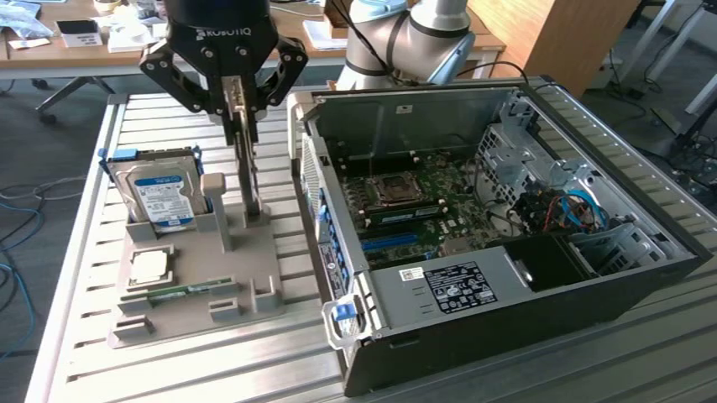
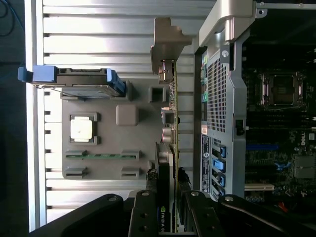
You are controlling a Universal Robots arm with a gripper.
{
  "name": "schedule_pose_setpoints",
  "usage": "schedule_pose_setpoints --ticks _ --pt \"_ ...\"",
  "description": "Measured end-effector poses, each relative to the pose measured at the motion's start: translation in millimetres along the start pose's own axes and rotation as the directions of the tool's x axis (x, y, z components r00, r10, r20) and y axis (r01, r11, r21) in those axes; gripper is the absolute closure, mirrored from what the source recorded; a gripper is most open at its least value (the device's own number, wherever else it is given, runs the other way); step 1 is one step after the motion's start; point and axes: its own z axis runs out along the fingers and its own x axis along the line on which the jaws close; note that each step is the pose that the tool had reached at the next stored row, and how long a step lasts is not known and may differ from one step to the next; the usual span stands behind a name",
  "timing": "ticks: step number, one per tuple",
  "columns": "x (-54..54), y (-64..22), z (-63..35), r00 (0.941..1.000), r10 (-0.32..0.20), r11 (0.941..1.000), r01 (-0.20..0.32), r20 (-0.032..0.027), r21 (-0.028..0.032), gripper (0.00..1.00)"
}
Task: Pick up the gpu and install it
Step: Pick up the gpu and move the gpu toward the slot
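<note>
The gpu (image 1: 251,180) is a thin card standing on edge, reaching from between my fingers down to the grey holder (image 1: 252,269) on the table. My gripper (image 1: 238,117) is shut on its upper end. In the wrist view the gpu (image 2: 173,118) is seen edge-on, green with a silver end bracket (image 2: 167,39) at its far end. There my gripper (image 2: 170,219) clamps it from both sides. I cannot tell whether the card's lower edge is clear of the holder. The open computer case (image 1: 505,210) stands just to the exterior view's right of the card.
The grey holder also carries a silver hard drive (image 1: 163,193) with a blue-white label, a square processor chip (image 1: 149,267) and a narrow green memory stick (image 1: 191,291). The case wall (image 2: 219,89) stands close beside the card. The motherboard (image 1: 426,201) lies exposed inside.
</note>
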Motion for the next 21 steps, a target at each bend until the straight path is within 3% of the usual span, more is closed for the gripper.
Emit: schedule_pose_setpoints --ticks 9,21 --pt "-0.3 0.6 -12.2 1.0 0.0 1.0 0.0 0.0 -0.0006 0.73" --pt "-0.3 0.7 -14.0 1.0 0.0 1.0 0.0 0.0001 -0.0007 0.73"
